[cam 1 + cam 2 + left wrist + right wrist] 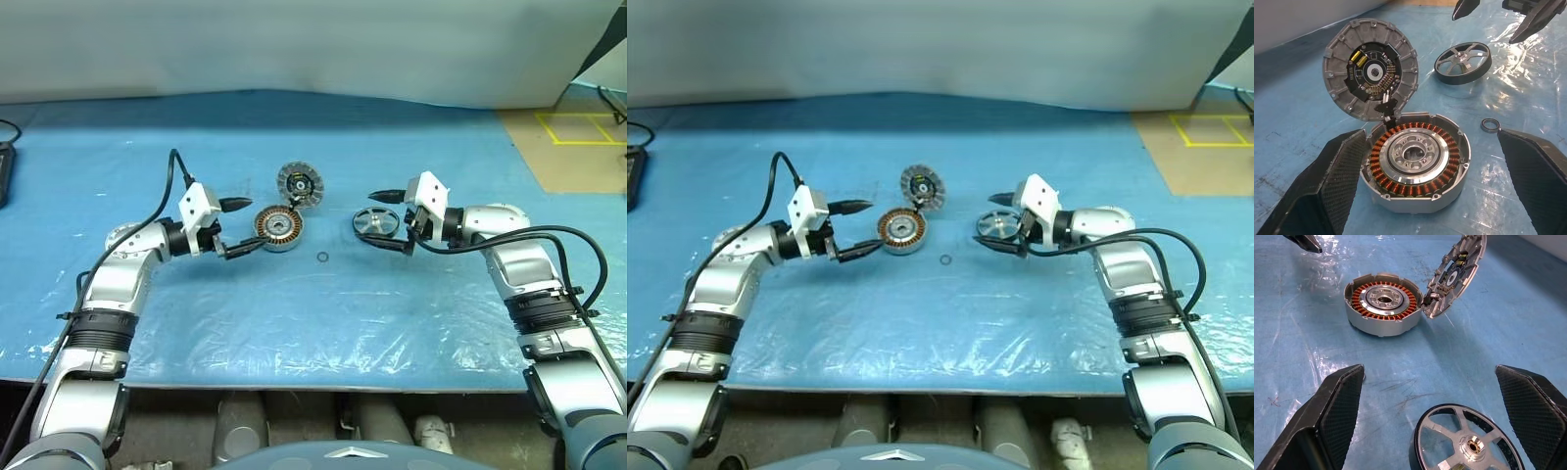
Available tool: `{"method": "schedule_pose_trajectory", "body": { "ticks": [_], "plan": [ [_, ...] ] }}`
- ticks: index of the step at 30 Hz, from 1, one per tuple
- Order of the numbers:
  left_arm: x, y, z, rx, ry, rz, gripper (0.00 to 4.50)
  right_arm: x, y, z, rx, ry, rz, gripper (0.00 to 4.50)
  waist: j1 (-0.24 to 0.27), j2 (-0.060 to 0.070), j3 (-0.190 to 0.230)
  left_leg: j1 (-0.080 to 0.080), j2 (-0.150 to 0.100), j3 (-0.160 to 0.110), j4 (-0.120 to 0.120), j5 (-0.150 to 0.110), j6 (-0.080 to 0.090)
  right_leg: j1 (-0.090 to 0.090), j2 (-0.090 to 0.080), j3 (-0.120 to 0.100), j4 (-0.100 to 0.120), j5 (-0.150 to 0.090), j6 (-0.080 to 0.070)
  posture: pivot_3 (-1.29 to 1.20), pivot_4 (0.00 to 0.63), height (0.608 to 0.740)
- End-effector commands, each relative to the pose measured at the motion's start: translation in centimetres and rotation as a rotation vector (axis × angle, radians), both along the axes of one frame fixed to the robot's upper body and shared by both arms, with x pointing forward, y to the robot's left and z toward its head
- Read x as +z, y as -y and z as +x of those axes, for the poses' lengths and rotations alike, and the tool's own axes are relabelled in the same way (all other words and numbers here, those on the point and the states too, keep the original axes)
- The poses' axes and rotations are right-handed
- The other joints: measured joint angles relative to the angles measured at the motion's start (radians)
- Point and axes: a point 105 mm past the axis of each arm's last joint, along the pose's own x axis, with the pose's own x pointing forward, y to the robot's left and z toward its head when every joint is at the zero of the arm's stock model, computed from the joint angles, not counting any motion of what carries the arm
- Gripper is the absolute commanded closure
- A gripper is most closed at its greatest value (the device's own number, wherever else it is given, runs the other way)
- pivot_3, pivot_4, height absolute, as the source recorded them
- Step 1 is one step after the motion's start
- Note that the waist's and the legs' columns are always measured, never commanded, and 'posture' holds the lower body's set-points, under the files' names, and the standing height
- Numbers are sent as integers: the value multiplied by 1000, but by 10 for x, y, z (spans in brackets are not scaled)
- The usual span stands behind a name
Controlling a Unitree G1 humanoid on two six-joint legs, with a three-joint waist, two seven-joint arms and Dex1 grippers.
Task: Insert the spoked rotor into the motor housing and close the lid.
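While both grippers gape, blue mat (323, 323) (crinkled) lies under the motor parts.

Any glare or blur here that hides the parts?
Left wrist view: glare on the plastic sheet, but motor housing, lid and spoked rotor stay crisp. Right wrist view: own fingers soft, rotor cut by the frame edge.

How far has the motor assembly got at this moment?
Nothing is done yet. The spoked rotor lies on the blue sheet, apart from the motor housing, whose lid stands open. The open right gripper brackets the rotor; the open left gripper faces the housing. Left: grasp, insert, close.
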Motion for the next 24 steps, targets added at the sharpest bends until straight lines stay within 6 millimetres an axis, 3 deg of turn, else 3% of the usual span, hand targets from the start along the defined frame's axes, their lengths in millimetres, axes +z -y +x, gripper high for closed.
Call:
{"method": "schedule_pose_trajectory", "body": {
  "ticks": [1,13,18,24],
  "plan": [
    [10,1,1,-12,44,6,0,11,-2,-2,19,35,15,15,0,0,0,0,0,0,0,0,0,0,0,0,0,0,0,0,150,740],
    [8,13,-3,-125,62,113,0,4,-13,-4,67,31,1,15,1,0,0,0,0,0,1,0,0,0,0,0,0,0,0,0,150,740],
    [7,18,-3,-291,92,293,0,4,-13,-2,56,45,5,15,2,0,0,0,0,0,1,0,0,0,0,0,1,0,0,0,150,740],
    [24,20,15,-470,169,537,0,2,-12,-4,35,58,21,15,7,0,0,0,0,0,2,0,0,0,0,0,2,0,0,0,150,740]
  ]
}}
